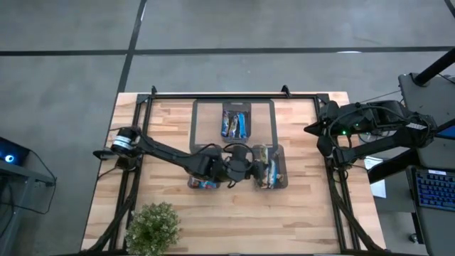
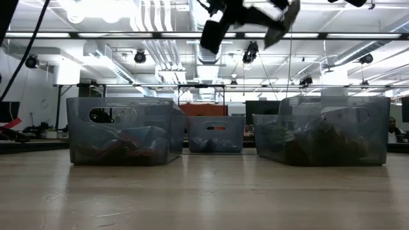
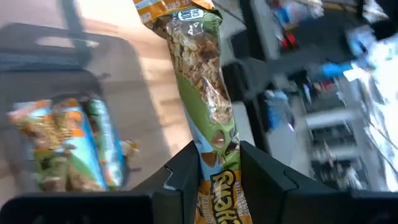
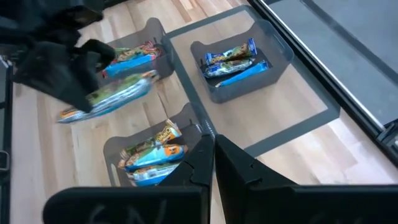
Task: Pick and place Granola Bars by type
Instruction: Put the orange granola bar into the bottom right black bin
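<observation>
Your left gripper [image 3: 214, 180] hangs above the tabletop [image 1: 298, 206], between the near-left bin [image 1: 202, 182] and the right-hand bin [image 1: 269, 168]. Its fingers [image 3: 264, 174] are clamped on a green-and-gold granola bar [image 3: 202, 81], which juts forward past the fingertips. In the right wrist view that bar [image 4: 106, 99] sits clear of any bin, off the wood.

Landmark: the far centre bin [image 1: 236, 119], standing inside a grey rectangular frame [image 1: 197, 135] and holding blue-wrapped bars [image 4: 235, 62]. Toward you and to the right of it, the right-hand bin holds green-and-blue bars [image 4: 152, 155]; toward you and to the left, the near-left bin holds red-and-blue bars [image 4: 130, 57].

Open room: bare wood runs wide along the near edge of the tabletop, in front of all three bins. A potted plant [image 1: 153, 226] takes the near-left corner. A black rail [image 1: 220, 93] bounds the far edge behind the centre bin.

Your right gripper [image 4: 214, 155] is parked over the right side of the tabletop, well apart from the centre bin, its fingers closed together and empty.

Hard to make out: the left arm [image 1: 167, 151] covers most of the near-left bin from above. At tabletop level the bin walls are smoky, so the contents read only as dark lumps. The held bar's print is cut off at both ends.
</observation>
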`<action>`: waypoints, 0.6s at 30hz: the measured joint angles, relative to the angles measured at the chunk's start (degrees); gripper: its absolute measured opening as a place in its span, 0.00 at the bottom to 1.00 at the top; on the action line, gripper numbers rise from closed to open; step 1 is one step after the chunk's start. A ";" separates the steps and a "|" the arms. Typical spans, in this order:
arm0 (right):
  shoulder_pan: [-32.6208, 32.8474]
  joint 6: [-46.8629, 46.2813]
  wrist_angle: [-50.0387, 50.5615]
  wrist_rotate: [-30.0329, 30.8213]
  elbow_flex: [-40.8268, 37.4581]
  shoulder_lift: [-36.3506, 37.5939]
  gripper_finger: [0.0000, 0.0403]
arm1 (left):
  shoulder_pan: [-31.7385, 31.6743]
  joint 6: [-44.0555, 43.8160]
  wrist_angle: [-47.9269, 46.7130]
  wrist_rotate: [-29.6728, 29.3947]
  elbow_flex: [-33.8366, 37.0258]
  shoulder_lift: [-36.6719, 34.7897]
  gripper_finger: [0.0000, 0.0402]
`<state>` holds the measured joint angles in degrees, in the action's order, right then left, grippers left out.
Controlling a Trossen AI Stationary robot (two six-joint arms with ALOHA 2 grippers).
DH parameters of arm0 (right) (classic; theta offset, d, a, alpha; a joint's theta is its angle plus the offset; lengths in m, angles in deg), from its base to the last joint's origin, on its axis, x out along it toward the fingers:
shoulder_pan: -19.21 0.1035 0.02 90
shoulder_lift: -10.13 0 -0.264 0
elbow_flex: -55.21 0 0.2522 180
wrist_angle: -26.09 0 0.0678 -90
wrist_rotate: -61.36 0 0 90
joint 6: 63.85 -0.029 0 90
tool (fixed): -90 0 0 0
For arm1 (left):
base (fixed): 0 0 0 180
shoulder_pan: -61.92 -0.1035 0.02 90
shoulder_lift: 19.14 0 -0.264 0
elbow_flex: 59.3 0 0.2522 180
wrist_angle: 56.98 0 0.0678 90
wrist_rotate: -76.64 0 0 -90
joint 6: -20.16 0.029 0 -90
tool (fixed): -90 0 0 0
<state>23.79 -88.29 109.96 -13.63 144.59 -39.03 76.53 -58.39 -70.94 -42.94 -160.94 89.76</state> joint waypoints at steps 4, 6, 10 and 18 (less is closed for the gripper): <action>0.02 2.14 0.02 -0.04 0.00 0.15 0.02 | -0.02 -2.88 2.55 -1.20 -0.37 2.74 0.22; 0.02 2.20 0.02 -0.04 0.00 0.18 0.02 | 0.00 -3.11 4.23 -1.08 -0.67 4.31 0.22; 0.00 2.16 0.02 -0.06 0.00 0.40 0.02 | -0.05 -4.36 8.88 -1.05 -1.45 7.75 0.22; 0.02 2.43 0.03 -0.12 0.00 0.80 0.02 | -0.55 -6.23 9.76 -0.98 -4.84 13.25 0.22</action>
<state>23.81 -85.86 109.99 -13.75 144.59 -38.23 75.98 -64.62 -61.18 -43.91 -165.78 103.01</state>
